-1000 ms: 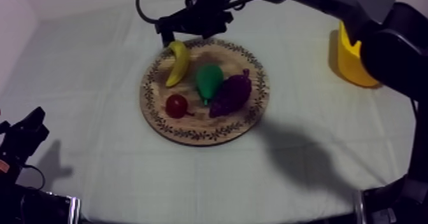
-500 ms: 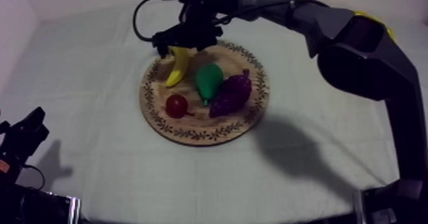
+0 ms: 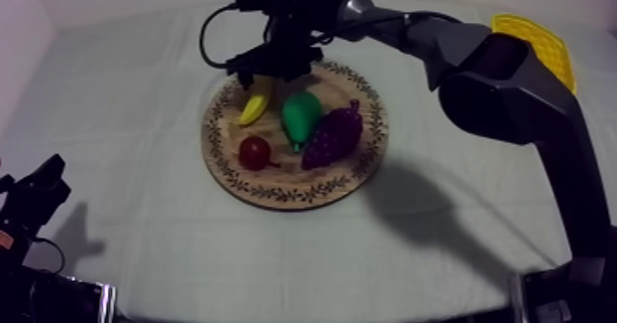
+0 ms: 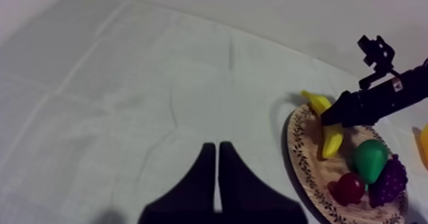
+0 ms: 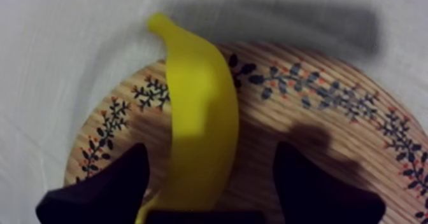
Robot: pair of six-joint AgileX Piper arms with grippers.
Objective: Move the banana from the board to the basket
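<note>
Top view gives you the right gripper (image 3: 268, 68) down over the far rim of the wooden board (image 3: 275, 194), at the upper end of the banana (image 3: 256, 101); the banana lies on the board, its lower end reaching out from under the gripper toward the small red fruit (image 3: 254, 151); the pear (image 3: 300, 116) sits just beside the gripper, nearer the board's middle, with the grapes (image 3: 332, 136) close against the pear on its other side; the yellow basket (image 3: 537, 38) stands well apart from the gripper, at the far right of the table. Right wrist view tells you the state: the two black fingers (image 5: 105, 188) are spread, one on either side of the banana, which runs up between them across the board's patterned rim, its tip over the cloth (image 5: 64, 48); you can see a clear gap between the banana and one finger, so nothing is pinched. Left wrist view shows you the left gripper (image 4: 218, 175) with its fingers pressed together into a narrow wedge, holding nothing, above bare cloth; the board and fruit lie well ahead of it and off to one side, with the right gripper at the banana there.
</note>
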